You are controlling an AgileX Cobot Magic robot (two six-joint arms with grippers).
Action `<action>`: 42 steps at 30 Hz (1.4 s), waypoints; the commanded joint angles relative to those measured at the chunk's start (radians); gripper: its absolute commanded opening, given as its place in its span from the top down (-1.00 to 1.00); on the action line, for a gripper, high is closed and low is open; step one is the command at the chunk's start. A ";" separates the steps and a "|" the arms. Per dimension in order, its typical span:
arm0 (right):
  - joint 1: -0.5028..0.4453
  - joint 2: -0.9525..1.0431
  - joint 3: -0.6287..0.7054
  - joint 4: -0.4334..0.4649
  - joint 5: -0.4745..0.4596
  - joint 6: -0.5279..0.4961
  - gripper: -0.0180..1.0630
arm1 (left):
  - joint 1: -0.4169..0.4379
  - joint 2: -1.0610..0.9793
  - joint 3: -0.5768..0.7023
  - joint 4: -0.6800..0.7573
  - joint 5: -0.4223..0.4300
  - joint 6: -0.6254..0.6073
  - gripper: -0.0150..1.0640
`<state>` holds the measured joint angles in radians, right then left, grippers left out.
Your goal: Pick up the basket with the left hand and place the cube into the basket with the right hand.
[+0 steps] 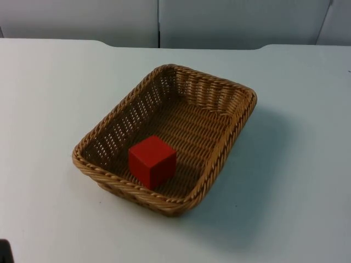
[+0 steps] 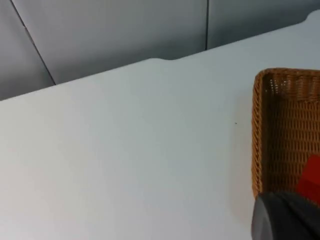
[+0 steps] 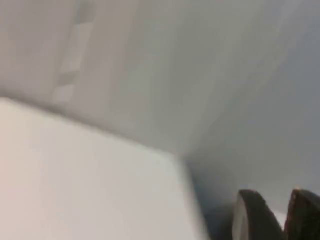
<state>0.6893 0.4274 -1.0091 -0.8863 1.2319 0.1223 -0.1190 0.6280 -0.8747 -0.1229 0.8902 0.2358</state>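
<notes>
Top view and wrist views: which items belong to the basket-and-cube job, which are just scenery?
Job items:
- wicker basket, resting on the table
- red cube, already inside the basket, near its front corner
- left gripper, beside the basket's rim
- right gripper, away from the basket, facing the wall

Scenery:
- white table
- grey partition wall

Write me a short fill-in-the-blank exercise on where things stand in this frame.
1. The red cube lies inside the woven wicker ____.
2. The basket rests on the ____ table top.
3. The cube sits near the basket's ____ end, as the top view shows it.
4. The colour of the cube is ____.

Missing words: basket; white; near; red.
</notes>
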 commanded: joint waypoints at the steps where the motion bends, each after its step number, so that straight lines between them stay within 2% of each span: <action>1: -0.003 -0.014 0.028 0.427 -0.011 -0.074 0.57 | -0.004 -0.038 0.019 -0.050 0.019 -0.008 0.97; 2: -0.003 -0.014 0.028 0.427 -0.011 -0.074 0.57 | -0.004 -0.038 0.019 -0.050 0.019 -0.008 0.97; 4: -0.003 -0.020 0.072 0.687 -0.016 -0.170 0.57 | -0.004 -0.069 0.048 -0.067 0.022 -0.007 0.97; 5: -0.003 -0.030 0.120 0.821 -0.058 -0.236 0.57 | -0.004 -0.098 0.076 -0.069 0.022 0.001 0.97; 10: -0.003 -0.066 0.260 0.908 -0.136 -0.283 0.57 | -0.004 -0.176 0.156 -0.060 0.022 0.012 0.97; 13: -0.003 -0.128 0.358 0.932 -0.156 -0.302 0.57 | -0.004 -0.256 0.215 -0.053 0.020 0.023 0.97; 17: -0.003 -0.203 0.407 0.974 -0.167 -0.302 0.57 | -0.004 -0.349 0.249 -0.049 0.020 0.023 0.97; 25: -0.003 -0.379 0.465 0.964 -0.147 -0.252 0.57 | -0.004 -0.479 0.290 -0.049 0.038 0.023 0.97; 28: -0.003 -0.427 0.481 0.945 -0.116 -0.218 0.57 | -0.004 -0.541 0.311 -0.056 0.080 0.023 0.97; 36: 0.000 -0.427 0.496 0.926 -0.151 -0.200 0.57 | -0.004 -0.628 0.314 -0.062 0.138 0.019 0.97; 38: 0.000 -0.427 0.496 0.899 -0.151 -0.199 0.57 | -0.004 -0.628 0.319 -0.060 0.174 0.019 0.97; 42: -0.002 -0.427 0.501 0.850 -0.153 -0.192 0.57 | -0.004 -0.628 0.355 -0.057 0.197 0.015 0.97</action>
<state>0.6893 0.0043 -0.5172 -0.0211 1.0922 -0.0701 -0.1190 0.0057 -0.5281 -0.1770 1.0749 0.2541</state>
